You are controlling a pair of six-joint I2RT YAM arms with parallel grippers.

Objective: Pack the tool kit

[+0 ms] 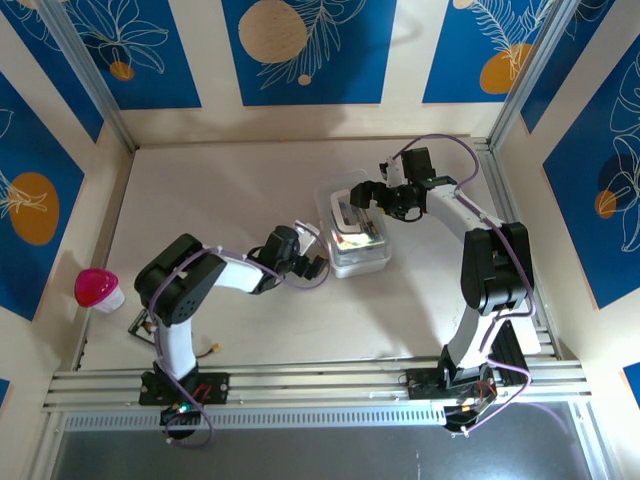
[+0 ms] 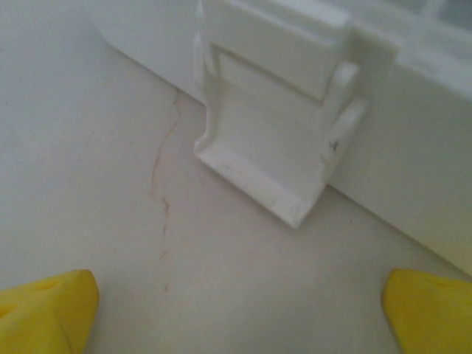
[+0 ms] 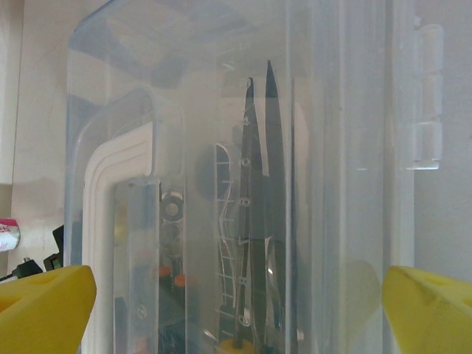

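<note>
My left end effector [image 2: 237, 317] is released. Its yellow pads [image 2: 46, 313] are spread wide, with only bare bench [image 2: 88, 147] between them. Just ahead of it a white latch [image 2: 265, 147] hangs down the pale side wall of the tool kit [image 1: 358, 250]. I cannot tell whether the latch's lower lip touches the bench. My pads are short of the latch and not touching it.

My right end effector [image 3: 236, 313] is also released, pads far apart and gripping nothing. The kit's clear plastic stands close in front of it. Through the plastic, straight ahead, I see dark pointed pliers [image 3: 257, 214], tips pointing away from me, with a little yellow at the near end. Left of them are small round metal pieces and orange bits, too blurred to name. Ahead and to my right is a clear hinge [image 3: 426, 96] on the case edge.

The top external view shows the kit on the bench between my two end effectors. The left is at its near corner and the right over its far end. A pink-and-white tub [image 1: 97, 288] sits well off to the left of my left arm.
</note>
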